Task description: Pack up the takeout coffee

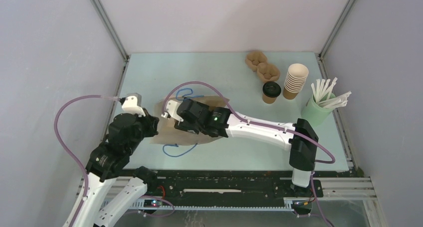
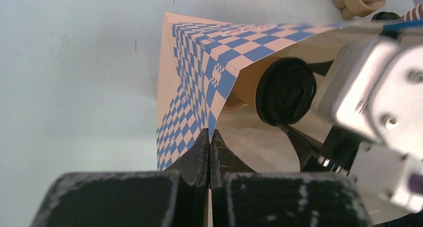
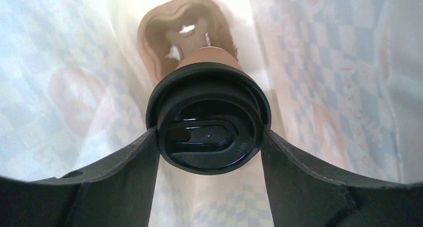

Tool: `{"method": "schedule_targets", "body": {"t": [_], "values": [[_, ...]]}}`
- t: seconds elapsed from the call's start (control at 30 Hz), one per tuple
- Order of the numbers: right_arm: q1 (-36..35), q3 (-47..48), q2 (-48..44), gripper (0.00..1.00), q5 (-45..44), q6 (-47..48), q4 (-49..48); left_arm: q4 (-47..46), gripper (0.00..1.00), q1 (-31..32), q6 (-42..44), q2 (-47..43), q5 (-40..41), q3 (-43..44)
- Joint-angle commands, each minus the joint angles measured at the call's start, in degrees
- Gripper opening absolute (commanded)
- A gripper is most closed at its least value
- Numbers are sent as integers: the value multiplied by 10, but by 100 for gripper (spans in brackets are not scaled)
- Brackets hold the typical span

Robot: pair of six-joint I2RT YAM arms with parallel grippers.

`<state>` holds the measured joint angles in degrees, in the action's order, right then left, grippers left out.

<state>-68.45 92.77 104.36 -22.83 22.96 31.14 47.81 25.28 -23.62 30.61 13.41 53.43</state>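
A paper bag [image 1: 172,138], brown with a blue check print [image 2: 194,62], stands upright with its mouth held open. My left gripper [image 2: 210,134] is shut on the bag's rim. My right gripper [image 3: 209,131] reaches inside the bag, with its fingers pressed on both sides of the black lid of one takeout coffee cup [image 3: 209,137]. That lid also shows in the left wrist view [image 2: 287,91]. Deeper in the bag, behind the cup, sits a brown pulp carrier [image 3: 169,32]. A second lidded coffee cup [image 1: 270,92] stands upright on the table at the back right.
A tall stack of lidless brown cups [image 1: 295,80] stands beside the second cup. More pulp carriers [image 1: 262,65] lie behind it. A green cup of white wrapped straws [image 1: 319,110] is at the right edge. Enclosure walls close in the table.
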Motion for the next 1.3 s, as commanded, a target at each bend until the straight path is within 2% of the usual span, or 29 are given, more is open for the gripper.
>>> {"method": "schedule_targets", "body": {"t": [0.0,0.33,0.7,0.9,1.27], "values": [[9,49,13,16,-8,-14,7,-1,0,2,1,-19,5,-22],[14,21,-5,14,-49,-1,72,-2,0,2,11,-28,-2,-29],[20,6,-20,12,-48,7,123,-6,0,2,35,-17,-3,-22],[21,6,-22,10,-70,-6,134,3,0,2,40,-15,1,-14],[40,-9,-25,8,-50,-1,108,2,0,2,46,-3,1,-9]]}}
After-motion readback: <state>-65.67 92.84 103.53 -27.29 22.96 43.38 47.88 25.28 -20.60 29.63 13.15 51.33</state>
